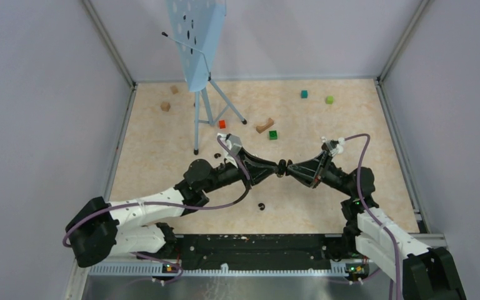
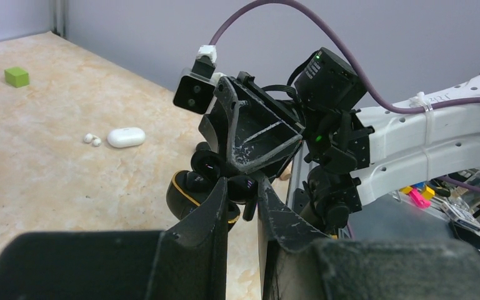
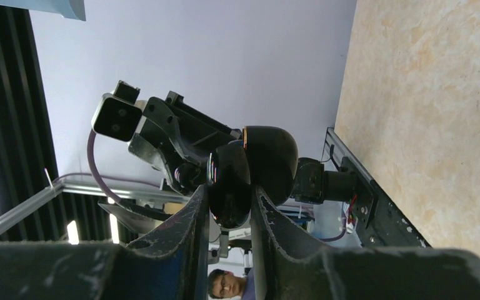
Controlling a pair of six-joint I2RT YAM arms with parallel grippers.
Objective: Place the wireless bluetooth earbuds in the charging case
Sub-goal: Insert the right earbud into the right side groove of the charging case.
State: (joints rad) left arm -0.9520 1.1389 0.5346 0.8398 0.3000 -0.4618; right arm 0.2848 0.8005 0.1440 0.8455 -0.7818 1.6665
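From above: left gripper [image 1: 275,170] and right gripper [image 1: 288,167] tip to tip above the middle of the tabletop [image 1: 362,125]. Both nearly closed, each pinching the black charging case [image 1: 281,167] from its own side. One black earbud [image 1: 262,205] lying toward the near edge, between the two arms, well apart from the case. A dark speck [image 1: 216,154] just beside the left arm, too small to tell. Green cube [image 1: 273,134] and red cube [image 1: 222,124] farther back.

From the left wrist: fingers narrowly parted, clamped on a glossy black part of the case, a gold-rimmed half showing beside one finger. Right gripper gripping from the opposite side. White earbuds [image 2: 92,139] side by side on the tabletop, just beside a closed white case [image 2: 126,137]. Lime cube [image 2: 16,76] well beyond them.

From the right wrist: fingers close together, squeezed on one glossy rounded half of the case. Other half, orange-rimmed, just beside it, with the left gripper behind.
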